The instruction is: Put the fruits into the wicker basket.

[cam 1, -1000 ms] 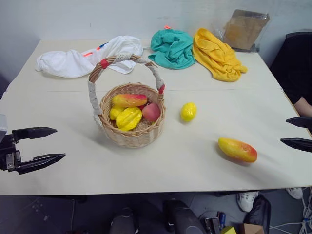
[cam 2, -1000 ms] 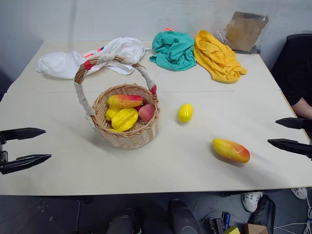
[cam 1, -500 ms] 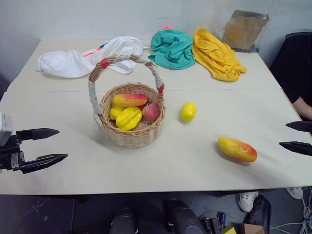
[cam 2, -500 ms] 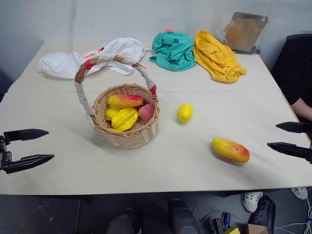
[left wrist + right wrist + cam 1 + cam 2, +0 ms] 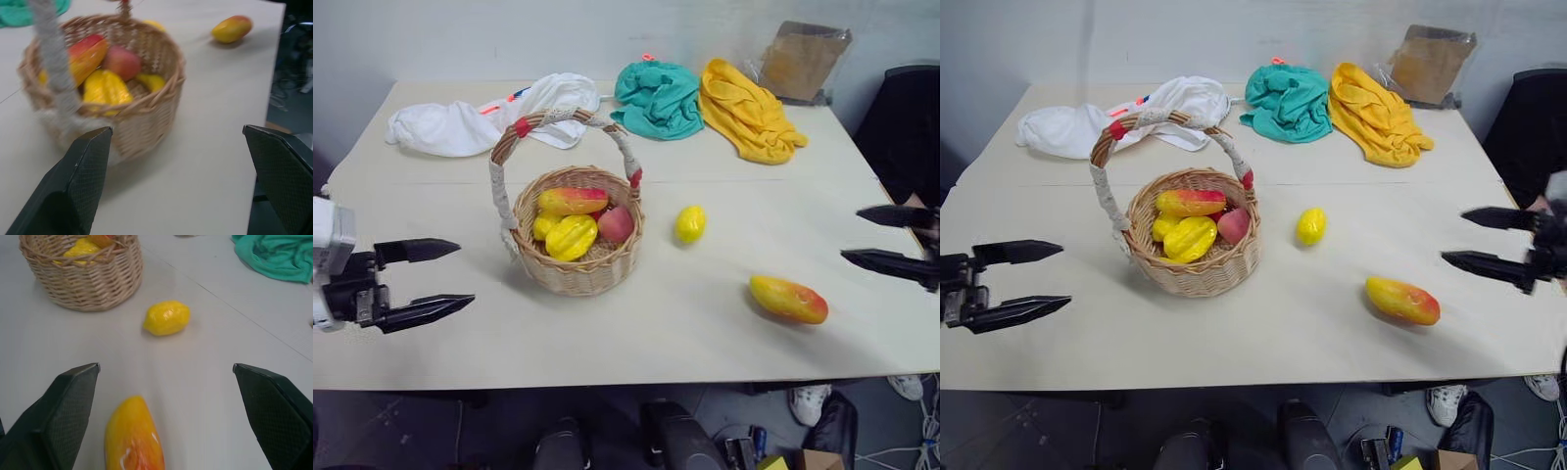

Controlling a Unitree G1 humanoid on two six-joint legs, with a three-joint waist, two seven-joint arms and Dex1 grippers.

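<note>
Standing across the middle: a wide pale table (image 5: 705, 343), its top crossed by a faint seam running side to side. Rising behind it: a plain whitish wall (image 5: 509, 39), evenly lit, casting soft shadows. Lying along the far edge: a white cloth (image 5: 460, 122), a teal cloth (image 5: 658, 96) and a yellow cloth (image 5: 744, 110). Leaning against the wall at the far right corner: a brown paper bag (image 5: 808, 61). Sitting at the right edge: a black chair (image 5: 906, 137). Showing below the near edge: dark floor with cables (image 5: 925, 441).
</note>
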